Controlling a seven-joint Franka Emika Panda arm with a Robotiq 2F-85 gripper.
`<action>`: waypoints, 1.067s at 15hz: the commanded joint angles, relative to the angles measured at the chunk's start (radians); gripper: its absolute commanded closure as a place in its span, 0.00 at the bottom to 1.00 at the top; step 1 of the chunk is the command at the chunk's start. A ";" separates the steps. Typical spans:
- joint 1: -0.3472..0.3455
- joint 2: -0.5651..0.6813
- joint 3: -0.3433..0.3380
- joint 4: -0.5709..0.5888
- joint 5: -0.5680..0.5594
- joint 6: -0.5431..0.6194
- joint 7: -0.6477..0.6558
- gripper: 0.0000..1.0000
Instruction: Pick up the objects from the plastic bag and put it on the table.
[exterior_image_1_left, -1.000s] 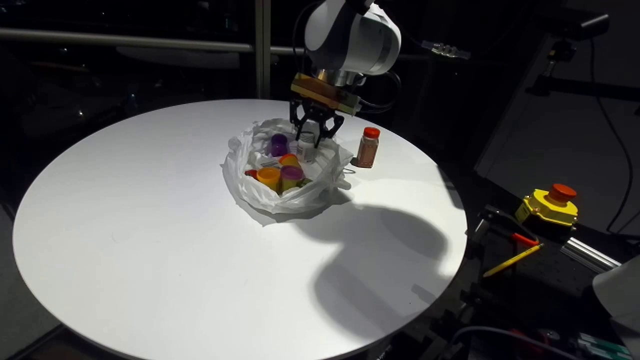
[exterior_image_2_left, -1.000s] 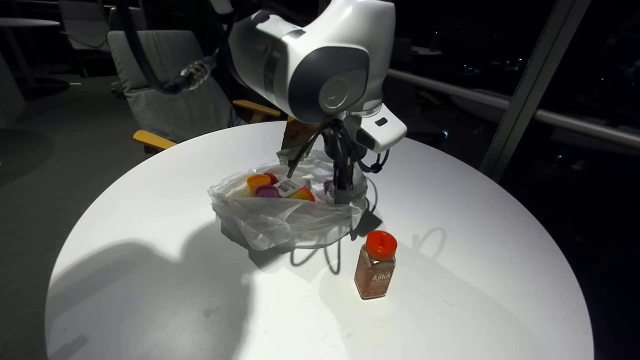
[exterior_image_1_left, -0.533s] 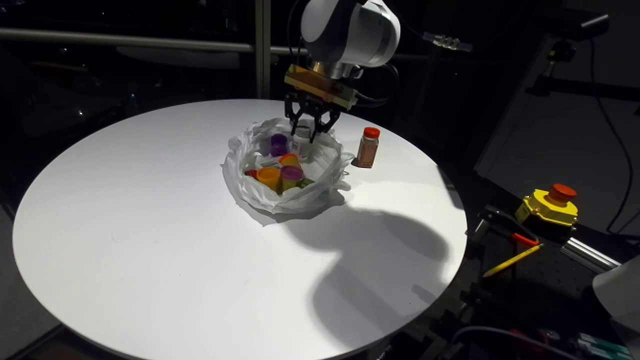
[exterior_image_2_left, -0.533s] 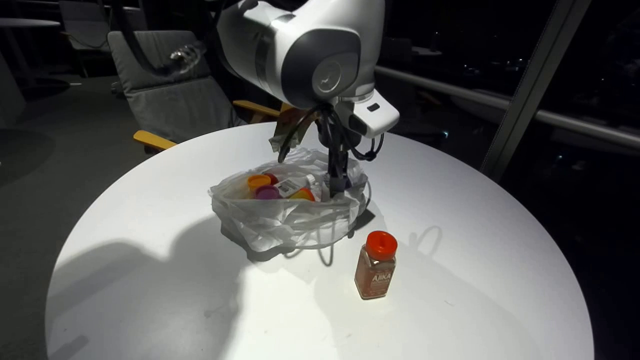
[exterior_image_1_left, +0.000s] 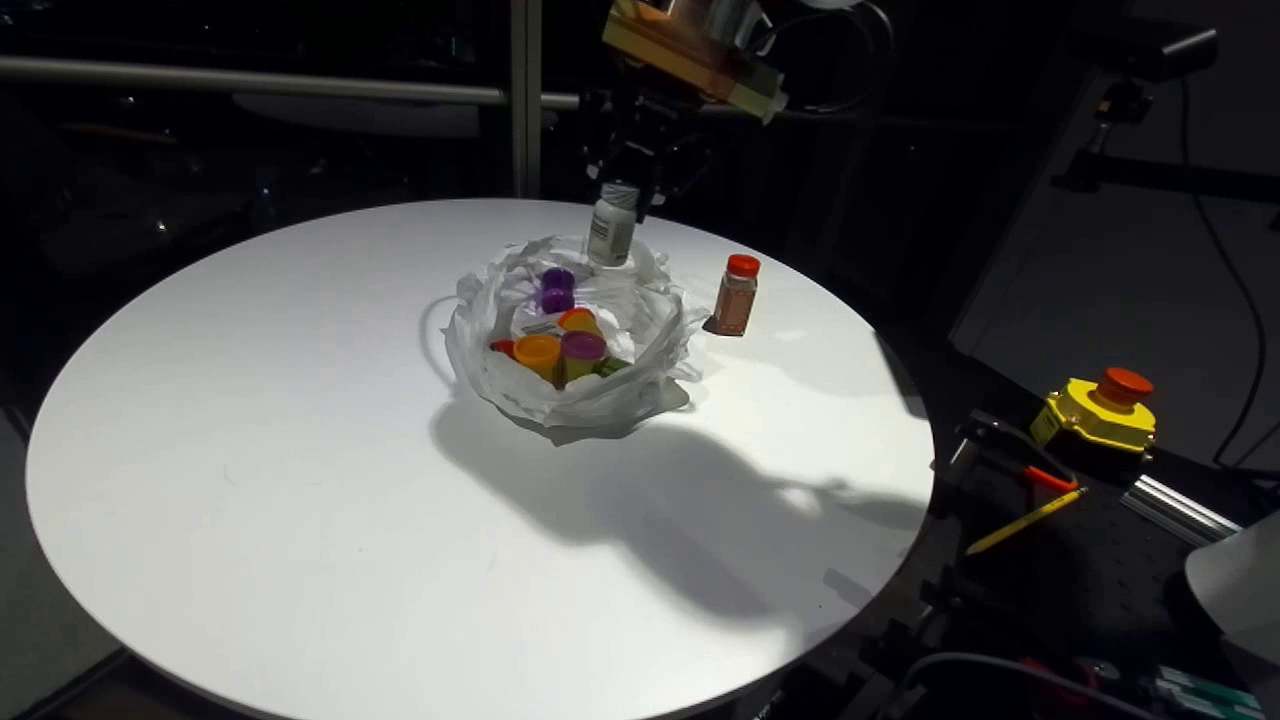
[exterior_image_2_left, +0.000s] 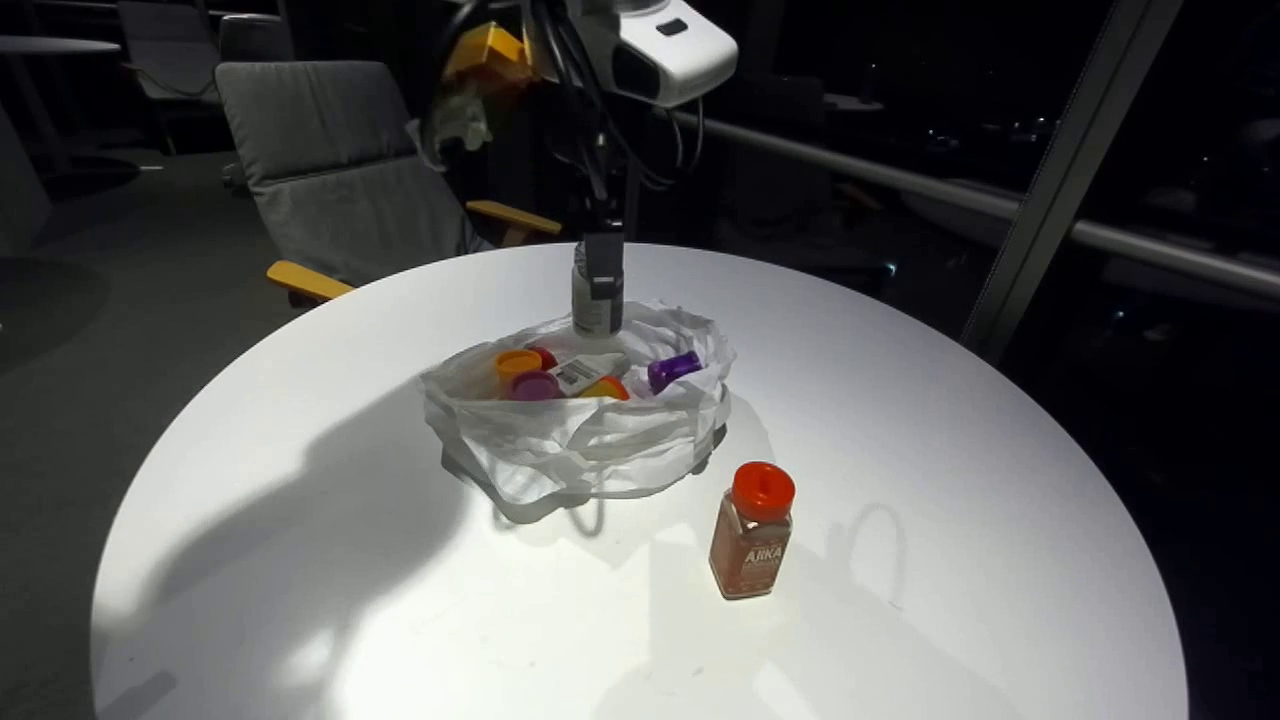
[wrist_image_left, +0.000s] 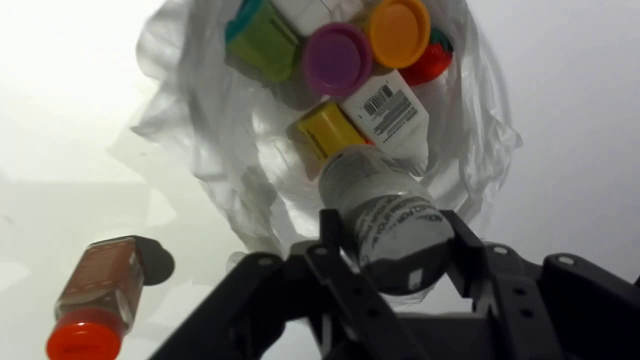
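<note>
My gripper (exterior_image_1_left: 625, 185) is shut on a white bottle (exterior_image_1_left: 611, 232) near its cap. It holds the bottle nearly upright above the white plastic bag (exterior_image_1_left: 530, 402). In the wrist view the fingers (wrist_image_left: 392, 227) press on both sides of the bottle (wrist_image_left: 367, 182). The open bag (exterior_image_2_left: 570, 450) sits on the white round table (exterior_image_1_left: 300, 450). In it lie an orange-lidded tub (wrist_image_left: 398, 32), a purple-lidded tub (wrist_image_left: 338, 60), a yellow tub (wrist_image_left: 330, 129), a green tub (wrist_image_left: 265, 45), a white barcoded container (wrist_image_left: 390, 112), a red strawberry-like item (wrist_image_left: 431, 62) and a purple item (exterior_image_2_left: 673, 371).
A spice jar with a red lid (exterior_image_2_left: 752, 540) stands on the table beside the bag; it also shows in the wrist view (wrist_image_left: 102, 280). A grey chair (exterior_image_2_left: 340, 180) stands behind the table. A yellow emergency-stop box (exterior_image_1_left: 1095, 415) is off the table's edge.
My gripper has risen with the white bottle, lifting it up out of the bag. The purple item now shows fully in both exterior views. The spice jar has not moved.
</note>
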 joint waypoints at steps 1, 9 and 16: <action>-0.021 -0.225 0.016 -0.256 -0.056 0.035 -0.015 0.73; -0.179 -0.214 -0.008 -0.463 -0.094 0.235 -0.074 0.73; -0.222 -0.051 0.015 -0.406 0.031 0.246 -0.201 0.73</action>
